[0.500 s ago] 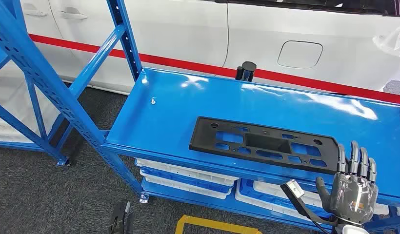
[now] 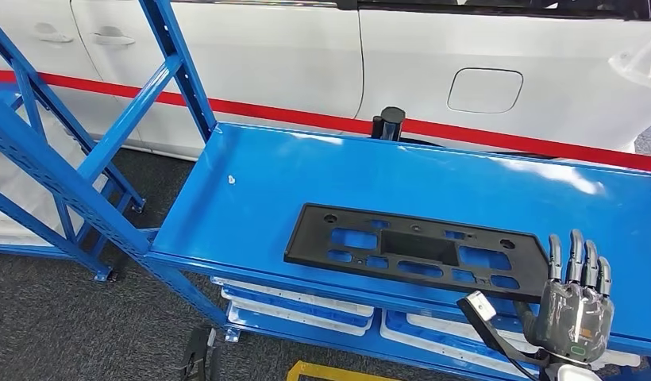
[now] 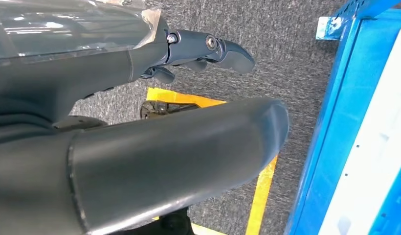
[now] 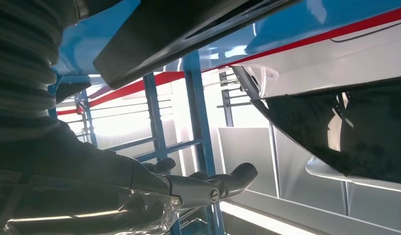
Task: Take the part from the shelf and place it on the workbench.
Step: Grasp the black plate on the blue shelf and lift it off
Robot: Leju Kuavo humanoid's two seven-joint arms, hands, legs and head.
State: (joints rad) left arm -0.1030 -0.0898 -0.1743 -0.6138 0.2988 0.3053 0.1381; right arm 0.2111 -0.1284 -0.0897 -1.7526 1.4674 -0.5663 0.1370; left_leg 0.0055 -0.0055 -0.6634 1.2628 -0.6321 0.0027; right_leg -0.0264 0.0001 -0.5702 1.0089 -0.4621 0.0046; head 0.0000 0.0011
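A white car body fills the background behind the blue shelf (image 2: 251, 171). The black part (image 2: 414, 251) lies flat at lower centre, near the front edge. The right hand (image 2: 575, 308) — fingers extended, close together, holding nothing — stands just beside its right end. It should slide under that end before lifting; the long part may tip.
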